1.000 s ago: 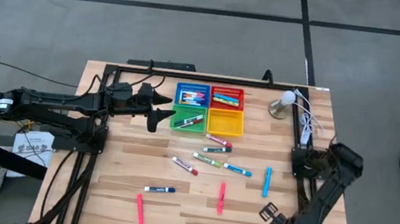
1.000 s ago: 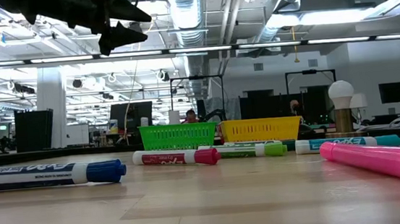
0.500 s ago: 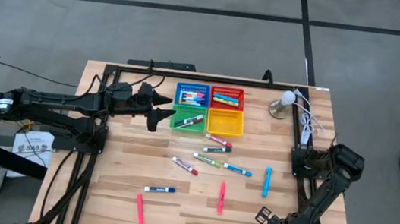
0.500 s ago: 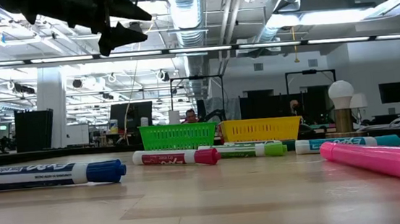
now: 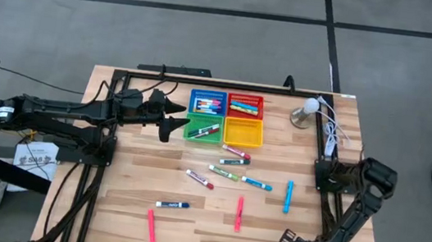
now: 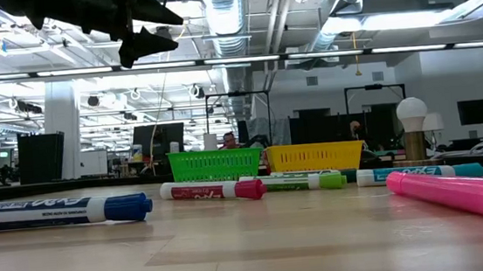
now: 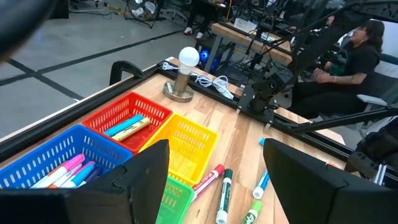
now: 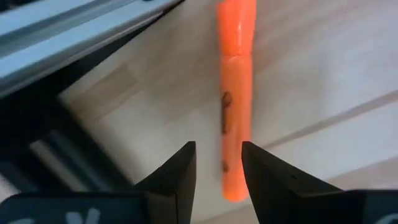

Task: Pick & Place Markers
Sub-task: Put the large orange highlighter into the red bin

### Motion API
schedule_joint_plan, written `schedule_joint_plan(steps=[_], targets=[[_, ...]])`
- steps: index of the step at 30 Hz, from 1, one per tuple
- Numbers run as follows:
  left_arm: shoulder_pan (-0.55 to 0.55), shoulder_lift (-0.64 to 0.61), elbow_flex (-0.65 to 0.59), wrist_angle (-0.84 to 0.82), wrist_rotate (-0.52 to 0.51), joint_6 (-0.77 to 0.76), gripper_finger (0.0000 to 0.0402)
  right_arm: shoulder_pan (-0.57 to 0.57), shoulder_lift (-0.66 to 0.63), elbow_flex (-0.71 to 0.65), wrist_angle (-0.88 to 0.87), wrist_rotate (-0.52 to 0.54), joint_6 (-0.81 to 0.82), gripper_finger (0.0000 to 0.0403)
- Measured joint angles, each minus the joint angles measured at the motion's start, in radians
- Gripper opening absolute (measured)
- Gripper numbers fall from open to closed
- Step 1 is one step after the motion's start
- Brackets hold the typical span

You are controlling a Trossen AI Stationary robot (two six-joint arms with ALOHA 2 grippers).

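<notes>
left end effector (image 5: 168,121) wide, raised left of green basket (image 5: 203,128) | right end effector (image 8: 216,163) narrow, empty, over orange marker (image 8: 236,93) at counter's (image 5: 126,184) near right edge

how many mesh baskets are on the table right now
4, in a two-by-two block at the table's far middle: blue basket beside red basket in the far row, green basket beside yellow basket in the near row. None looks hidden.

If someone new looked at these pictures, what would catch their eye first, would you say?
Probably the four coloured baskets at the table's far middle, with markers strewn on the wood in front of them. Then the left gripper, open beside the green basket, and the right gripper poised over an orange marker at the near right edge.
</notes>
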Motion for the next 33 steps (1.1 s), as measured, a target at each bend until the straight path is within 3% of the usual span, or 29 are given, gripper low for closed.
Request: schedule_joint_plan(steps=[4,8,25,33], targets=[[0.0,0.0,0.0,0.0,0.0,0.0,0.026,0.02,0.0,-0.024,0.037,0.085,0.025,0.0118],[0.0,0.0,0.0,0.0,0.0,0.0,0.026,0.018,0.0,-0.047,0.045,0.084,0.108,0.0118],[0.0,0.0,0.0,0.0,0.0,-0.034,0.026,0.03,-0.004,-0.13,0.169,0.087,0.147,0.0117],[0.0,0.0,0.0,0.0,0.0,-0.034,0.026,0.015,-0.002,-0.133,0.178,0.095,0.22,0.0058]])
